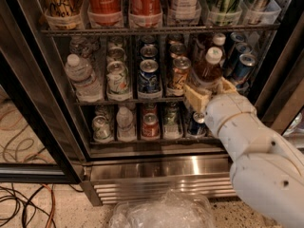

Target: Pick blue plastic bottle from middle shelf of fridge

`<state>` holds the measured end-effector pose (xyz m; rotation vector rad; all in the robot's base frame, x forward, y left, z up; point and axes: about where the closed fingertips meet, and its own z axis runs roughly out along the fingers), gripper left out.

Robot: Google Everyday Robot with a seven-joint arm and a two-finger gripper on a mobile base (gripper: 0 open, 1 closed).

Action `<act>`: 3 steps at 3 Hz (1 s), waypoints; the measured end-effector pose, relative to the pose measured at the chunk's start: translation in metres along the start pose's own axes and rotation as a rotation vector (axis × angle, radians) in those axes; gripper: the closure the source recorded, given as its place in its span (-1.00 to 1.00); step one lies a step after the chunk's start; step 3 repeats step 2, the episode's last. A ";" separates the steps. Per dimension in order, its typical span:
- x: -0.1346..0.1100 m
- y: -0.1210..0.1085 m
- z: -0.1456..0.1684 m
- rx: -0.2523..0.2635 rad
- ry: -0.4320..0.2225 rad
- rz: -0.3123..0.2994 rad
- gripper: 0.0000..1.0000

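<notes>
Robot's end effector [212,91] has its fingers closed on the bottle [207,69] at the right end of the fridge [142,172] mid shelf [123,100]; grasp looks made, w/ pull-out under way.

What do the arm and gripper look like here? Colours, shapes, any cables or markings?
Arm: glossy white, bulky rounded segments, with a ringed cylindrical wrist. No cables or markings visible. Gripper, at the blue plastic bottle on the right side of the middle shelf: two flat, blocky, pale-tan fingers on a white base.
</notes>
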<state>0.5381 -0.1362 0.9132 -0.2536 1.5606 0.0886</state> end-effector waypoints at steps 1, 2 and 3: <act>0.016 0.020 -0.025 -0.047 0.056 0.077 1.00; 0.025 0.032 -0.049 -0.055 0.067 0.147 1.00; 0.025 0.032 -0.049 -0.055 0.067 0.147 1.00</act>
